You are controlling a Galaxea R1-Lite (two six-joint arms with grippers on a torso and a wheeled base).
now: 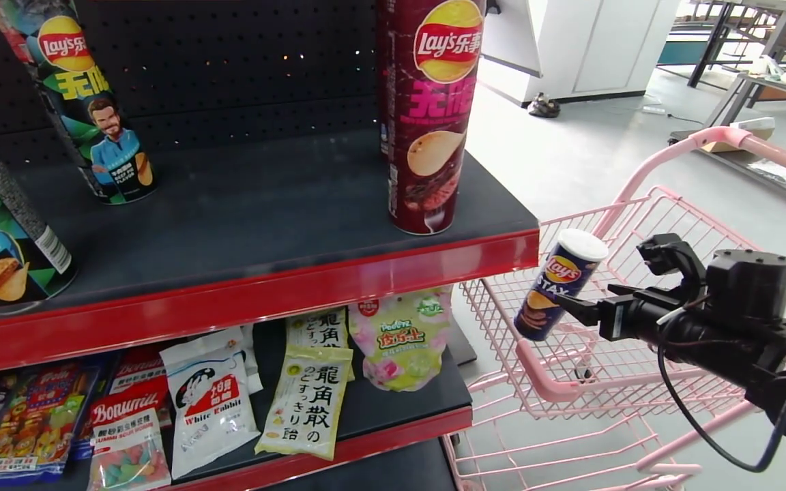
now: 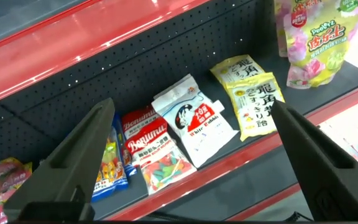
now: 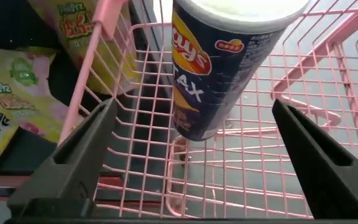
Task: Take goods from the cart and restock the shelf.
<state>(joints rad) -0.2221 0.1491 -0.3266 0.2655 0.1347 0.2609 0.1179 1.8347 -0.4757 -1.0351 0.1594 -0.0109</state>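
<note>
Leaning rightward, lid uppermost, chips can (image 1: 560,283) faces right end effector (image 3: 192,109).

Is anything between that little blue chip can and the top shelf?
No. The dark blue chip can with a white lid is lower than the black shelf board with a red front edge, and the tall maroon chip can stands at the near corner. The bare board left of it looks free.
</note>
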